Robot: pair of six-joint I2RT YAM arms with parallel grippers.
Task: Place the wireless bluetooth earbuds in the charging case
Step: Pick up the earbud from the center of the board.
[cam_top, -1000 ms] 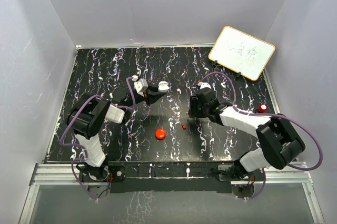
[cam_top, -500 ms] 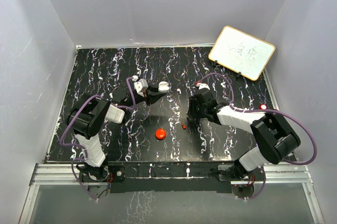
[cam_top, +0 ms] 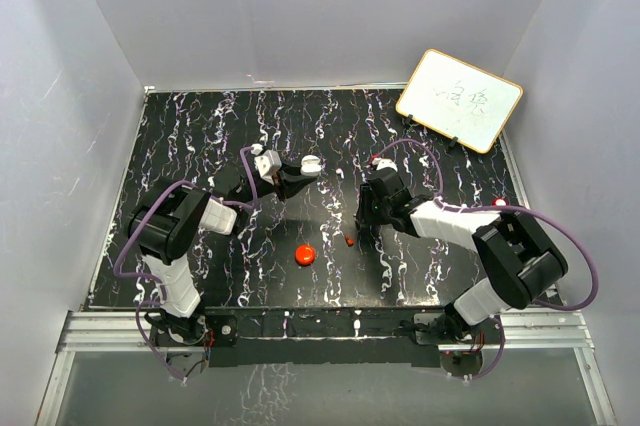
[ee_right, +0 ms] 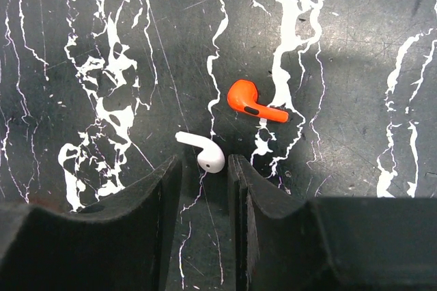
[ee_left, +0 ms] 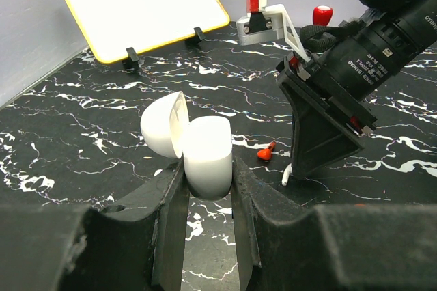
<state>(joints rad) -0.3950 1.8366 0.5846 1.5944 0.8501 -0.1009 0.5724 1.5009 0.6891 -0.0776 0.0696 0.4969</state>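
Left end effector [ee_left: 208, 176] is clamped narrowly on the white charging case [ee_left: 207, 152], one finger on each side of its body. The case stands upright above the black marbled table [cam_top: 200, 136], left of centre, with its lid tipped open to the far side. Nearer the arm bases, a round red puck [cam_top: 305, 254] lies on the table. Right of it is the red earbud [ee_right: 254, 105], lying loose and well apart from the case. Just beside it, the right end effector [ee_right: 205, 168] points down at the table, its jaws set to a narrow gap. The white earbud [ee_right: 203, 154] lies on the table with its bulb between the fingertips; contact cannot be told. A yellow-framed whiteboard [cam_top: 460, 99] leans at the far right corner.
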